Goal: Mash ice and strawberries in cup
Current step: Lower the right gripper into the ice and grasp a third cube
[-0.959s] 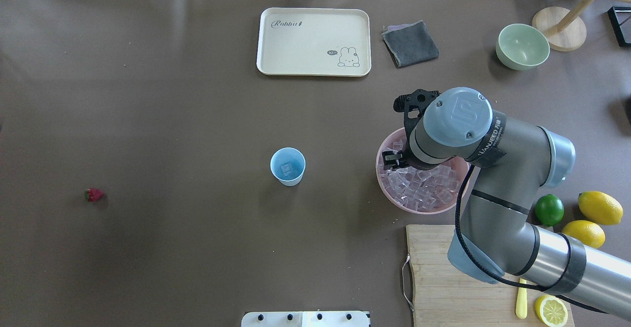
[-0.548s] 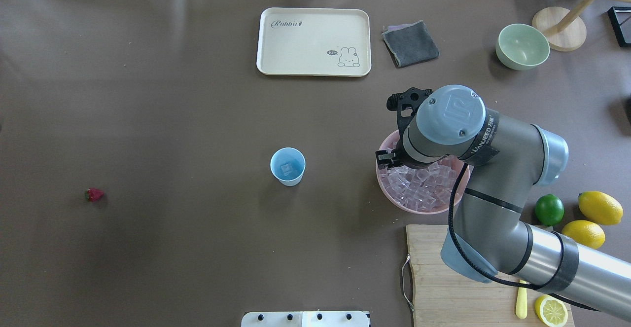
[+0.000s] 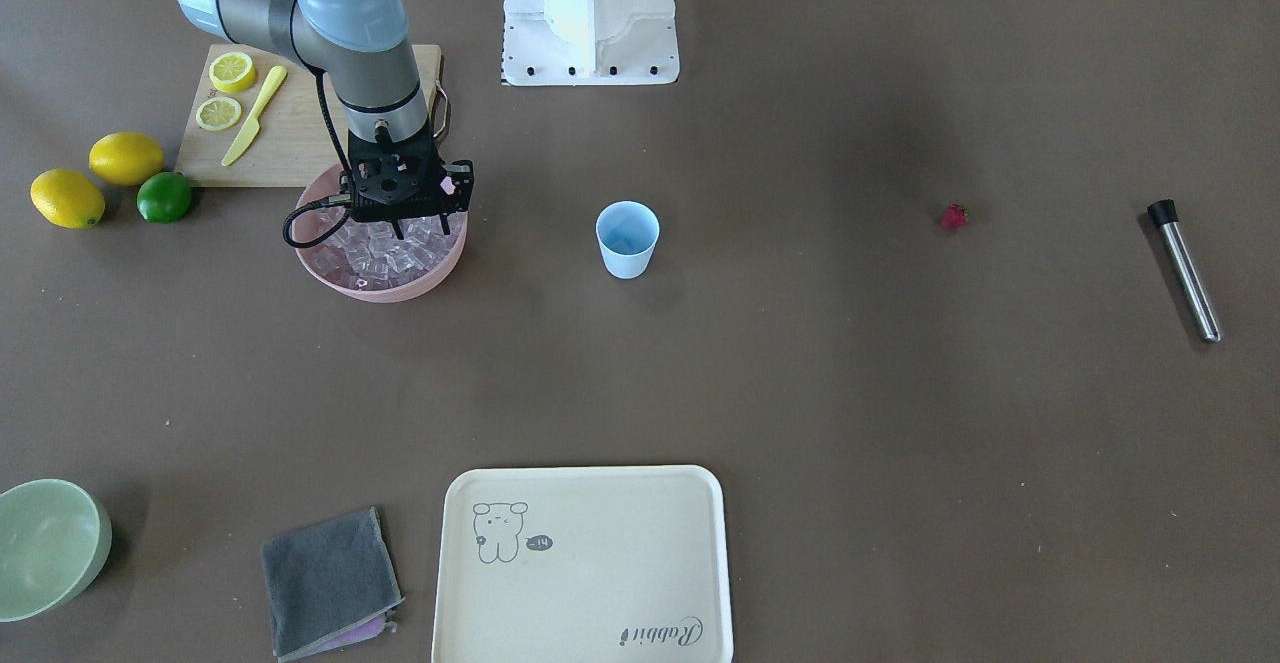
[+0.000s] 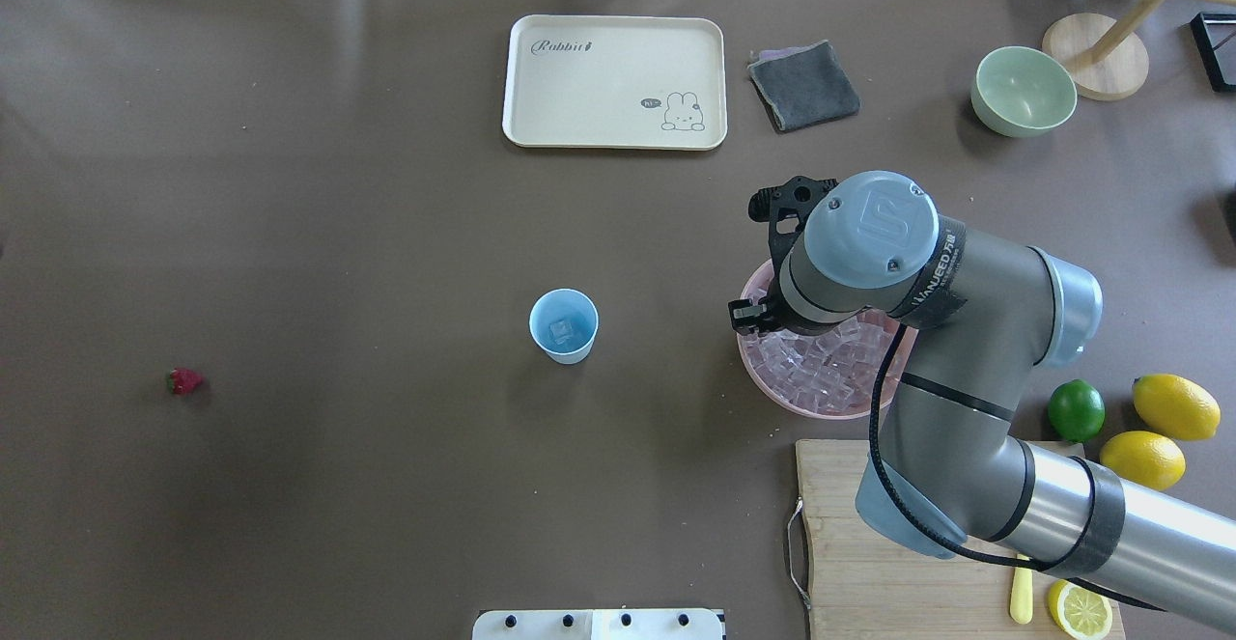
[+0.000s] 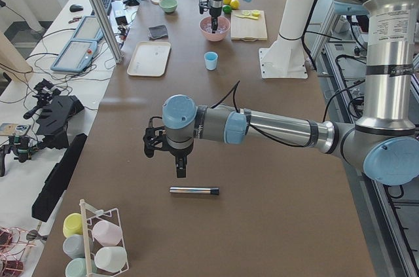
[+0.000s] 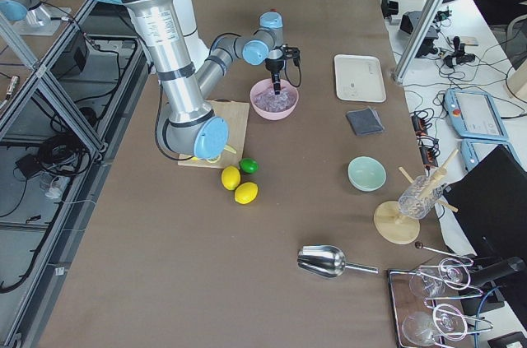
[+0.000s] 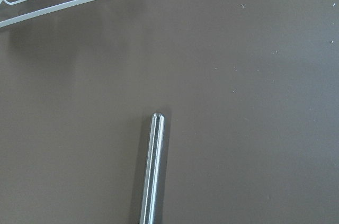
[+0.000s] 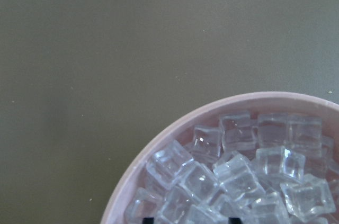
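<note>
The light-blue cup (image 4: 563, 326) stands mid-table with one ice cube (image 4: 561, 332) in it. More ice (image 8: 233, 176) fills the pink bowl (image 4: 772, 391) to its right. My right gripper (image 3: 420, 228) hangs over the bowl's cup-side part. Its fingertips (image 8: 149, 219) show apart at the bottom of the right wrist view, just above the cubes, so it looks open. The strawberry (image 4: 183, 381) lies alone far to the left. My left gripper (image 5: 180, 169) hovers above a steel muddler (image 5: 194, 190). It shows only in the exterior left view, so I cannot tell its state.
A cream tray (image 4: 614, 81), a grey cloth (image 4: 803, 86) and a pale green bowl (image 4: 1024, 91) sit at the far side. A cutting board (image 4: 869, 563) with a lemon half, two lemons and a lime (image 4: 1076, 410) lie near the right arm. A cup rack (image 5: 98, 244) stands by the muddler.
My right arm has drifted a little to the left over the pink bowl, toward the cup's side. The cup and the strawberry have not moved.
</note>
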